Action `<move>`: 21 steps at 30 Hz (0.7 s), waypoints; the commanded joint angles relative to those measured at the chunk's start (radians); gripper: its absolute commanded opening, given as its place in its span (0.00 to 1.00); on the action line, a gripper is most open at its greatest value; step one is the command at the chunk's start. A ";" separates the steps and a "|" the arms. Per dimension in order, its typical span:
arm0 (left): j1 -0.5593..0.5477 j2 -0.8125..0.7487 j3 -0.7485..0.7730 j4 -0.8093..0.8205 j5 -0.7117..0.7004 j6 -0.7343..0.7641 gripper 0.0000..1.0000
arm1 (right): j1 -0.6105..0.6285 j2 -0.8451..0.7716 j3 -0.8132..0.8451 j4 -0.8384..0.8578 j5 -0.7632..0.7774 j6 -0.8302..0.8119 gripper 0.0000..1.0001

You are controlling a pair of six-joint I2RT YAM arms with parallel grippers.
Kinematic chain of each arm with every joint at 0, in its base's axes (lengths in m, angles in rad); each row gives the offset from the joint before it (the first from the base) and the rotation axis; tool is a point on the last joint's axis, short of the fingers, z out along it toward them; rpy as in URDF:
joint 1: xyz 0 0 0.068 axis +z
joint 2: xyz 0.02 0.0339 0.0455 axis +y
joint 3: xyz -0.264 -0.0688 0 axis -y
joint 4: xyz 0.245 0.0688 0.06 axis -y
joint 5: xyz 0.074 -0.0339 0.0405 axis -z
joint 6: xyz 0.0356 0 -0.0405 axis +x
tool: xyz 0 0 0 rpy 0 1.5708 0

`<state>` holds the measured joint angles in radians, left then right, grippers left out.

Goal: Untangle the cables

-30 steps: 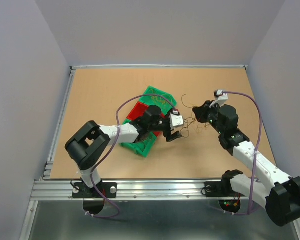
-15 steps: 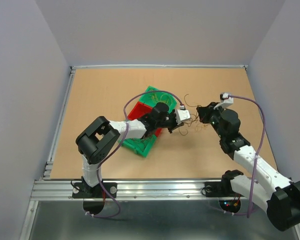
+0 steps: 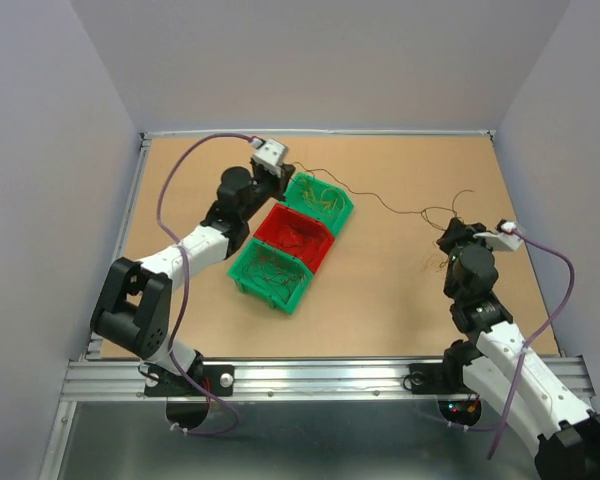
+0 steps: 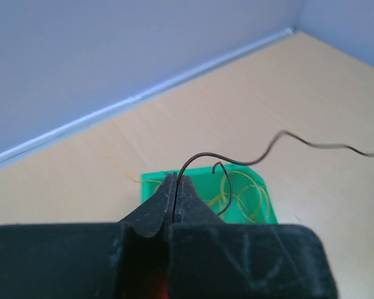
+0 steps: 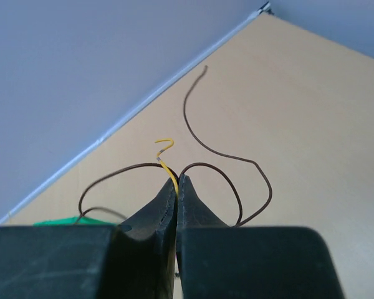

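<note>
The cables are thin wires. One brown wire stretches above the table from my left gripper to my right gripper. My left gripper is shut on the end of that brown wire, above the far green bin. My right gripper is shut on a yellow wire and looping brown wire; a few loose curls hang by it. More yellowish wires lie in the bins.
Three small bins sit in a diagonal row left of centre: a far green bin, a red bin and a near green bin, each with thin wires inside. Grey walls surround the table on three sides.
The arms have pulled apart from the middle. The left gripper closed and went back-left over the far green bin, the right one moved right, and the brown wire now stretches between them.
</note>
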<state>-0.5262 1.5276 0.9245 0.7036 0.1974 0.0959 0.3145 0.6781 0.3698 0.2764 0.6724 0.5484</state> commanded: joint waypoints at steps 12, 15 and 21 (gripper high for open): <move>0.282 -0.268 -0.055 0.096 -0.062 -0.344 0.00 | -0.008 -0.296 -0.111 -0.022 0.280 0.082 0.01; 0.359 -0.294 -0.052 0.089 -0.053 -0.393 0.00 | -0.008 -0.340 -0.121 -0.026 0.292 0.082 0.06; 0.442 -0.357 -0.041 0.085 0.020 -0.397 0.00 | -0.008 -0.351 -0.126 -0.036 0.325 0.091 0.40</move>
<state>-0.1135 1.2587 0.8745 0.7132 0.2047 -0.2848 0.3126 0.3344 0.2699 0.2485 0.8948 0.6300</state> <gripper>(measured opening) 0.037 0.184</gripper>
